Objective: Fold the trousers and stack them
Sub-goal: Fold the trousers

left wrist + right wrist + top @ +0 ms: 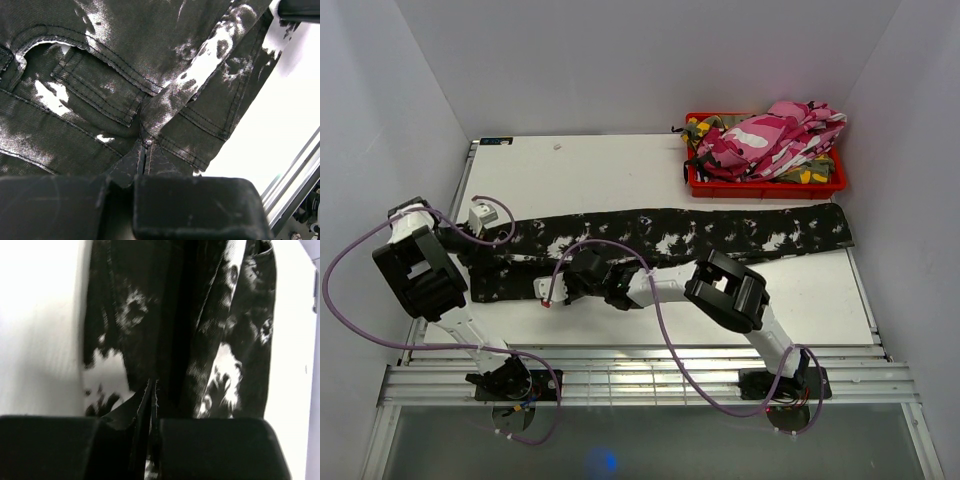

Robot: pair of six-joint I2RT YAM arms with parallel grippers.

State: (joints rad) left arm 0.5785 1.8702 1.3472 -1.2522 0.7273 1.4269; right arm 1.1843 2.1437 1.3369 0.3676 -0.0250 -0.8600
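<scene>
Clearly pinched in two places near the left end: black trousers point(720, 230), laid out lengthwise across the white table point(600, 170). Stretched from the table's left edge almost to its right edge, waistband end on the left, leg ends on the right. Mostly flat along the far side, bunched and doubled over along the near-left part.

Clamped by the left gripper point(490, 250), pads pressed together on a raised fold of the cloth. Seen up close from the left wrist as a ridge of dark fabric rising between the closed fingers, just beside a stitched pocket edge and a white splotch.

Clamped too by the right gripper point(548, 290), fingers squeezed tight on a thin edge of the same cloth. Placed along the near side, a little to the right of the left gripper. From the right wrist, shown as a narrow seam of fabric standing up between the shut pads, with the trouser legs running away beyond.

At the far right corner, touching nothing held: a red bin point(760, 188). Heaped inside and spilling above its rim, pink trousers point(775, 135). Underneath and beside those, green-yellow trousers point(700, 128), only partly visible.
</scene>
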